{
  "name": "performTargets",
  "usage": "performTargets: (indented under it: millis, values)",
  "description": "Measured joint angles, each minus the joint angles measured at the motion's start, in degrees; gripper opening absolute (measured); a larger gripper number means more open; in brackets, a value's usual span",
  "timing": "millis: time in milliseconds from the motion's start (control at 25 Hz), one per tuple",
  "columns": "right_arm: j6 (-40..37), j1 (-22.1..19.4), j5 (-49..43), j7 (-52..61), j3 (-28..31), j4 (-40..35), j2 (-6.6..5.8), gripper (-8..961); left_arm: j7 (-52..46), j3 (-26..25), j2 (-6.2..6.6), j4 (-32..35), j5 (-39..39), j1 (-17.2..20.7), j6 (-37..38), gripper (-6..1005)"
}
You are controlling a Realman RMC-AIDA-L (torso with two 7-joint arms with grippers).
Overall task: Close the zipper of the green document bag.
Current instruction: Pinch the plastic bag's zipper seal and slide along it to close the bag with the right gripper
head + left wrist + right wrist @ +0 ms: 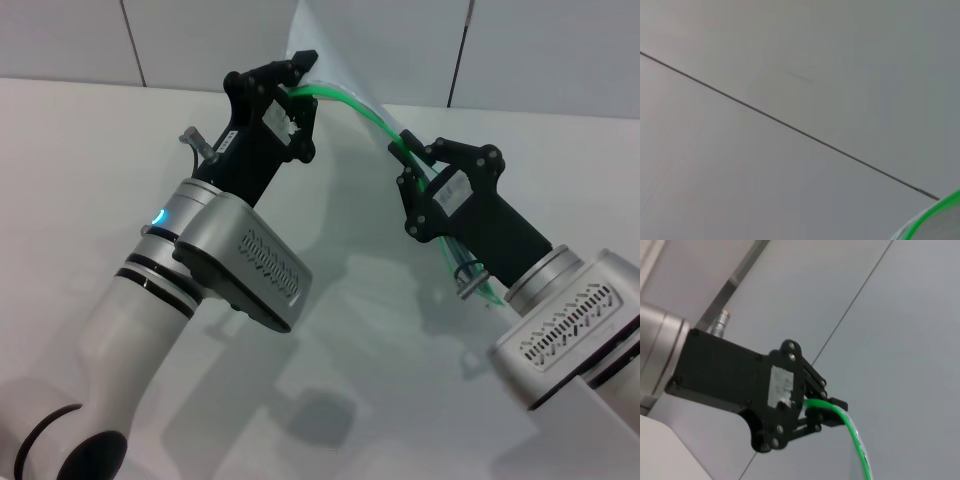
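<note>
A plain white table (380, 330) ran back to a wall of pale panels (220, 40) with thin dark seams between them. Above the table both arms held the green document bag (335, 75) up in the air, its translucent sheet rising toward the wall and almost lost against it. The zipper (365, 110) showed far better: a bright green strip arching from one gripper down to the other.

The left gripper (298, 72) was raised near the wall, its black fingers clenched on the upper end of the zipper (the right wrist view showed this plainly, the green strip running out from between the closed tips (826, 410)). The left wrist view gave only wall panels and a green-edged corner of the bag (935, 217).

The right gripper (410, 160) sat lower and to the right, pinched shut on the zipper partway along, with the green strip continuing down behind its body toward the table. The two grippers stood near each other but apart.
</note>
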Motion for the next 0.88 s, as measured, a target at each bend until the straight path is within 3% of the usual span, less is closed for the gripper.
performTargets:
  millis: [880]
  values:
    - [0.4, -1.4, 0.3, 4.2, 0.4, -4.0, 0.00, 80, -2.0, -0.2, -0.02, 0.2, 0.1, 0.5, 1.4, 55]
